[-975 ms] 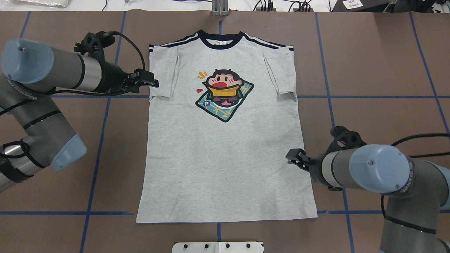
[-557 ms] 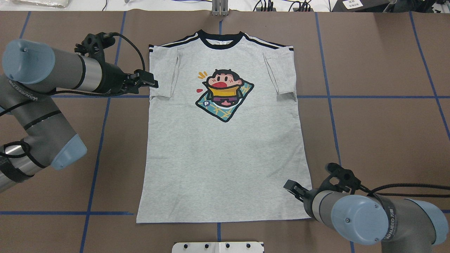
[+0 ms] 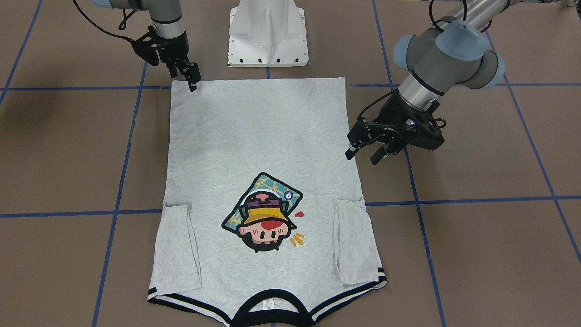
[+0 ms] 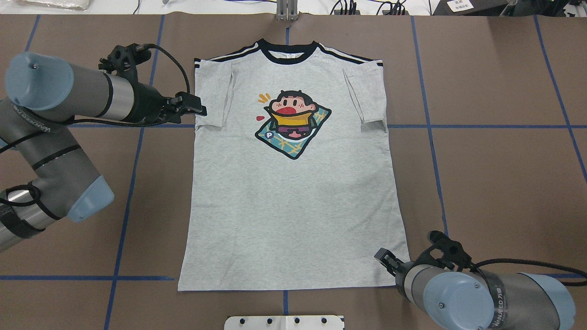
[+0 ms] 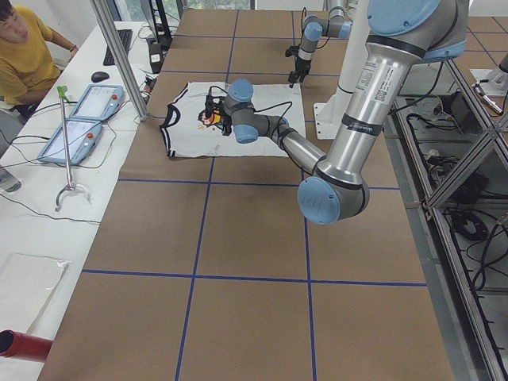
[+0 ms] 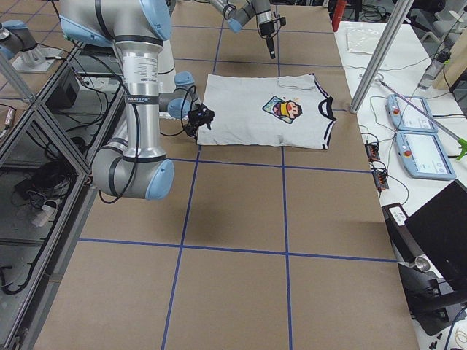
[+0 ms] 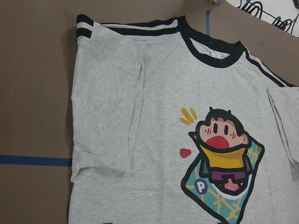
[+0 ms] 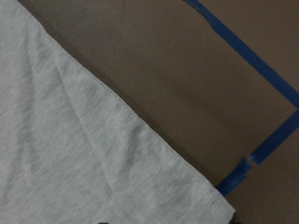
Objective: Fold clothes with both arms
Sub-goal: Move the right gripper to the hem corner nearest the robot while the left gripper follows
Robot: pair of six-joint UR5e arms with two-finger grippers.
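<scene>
Shirt: A heather-grey T-shirt [image 4: 293, 206] is pictured spread flat on the brown counter [image 4: 495, 160], cartoon print [image 4: 292, 123] facing up. The black collar [image 4: 288, 51] is turned away from the robot and the hem lies toward its white pedestal [image 3: 268, 32].
Sleeves: Both are seen folded in over the front.
Left pincer [image 3: 361, 156]: It is held with fingers apart beside the shirt's side edge, near the folded sleeve [image 4: 215, 101]. No cloth is gripped.
Right pincer [image 3: 190, 81]: It is poised at the hem corner on the robot's right, fingers apart and nothing gripped. Contact with the cloth cannot be told.
Counter markings: Blue tape lines [image 4: 481, 126] are laid in a grid.
</scene>
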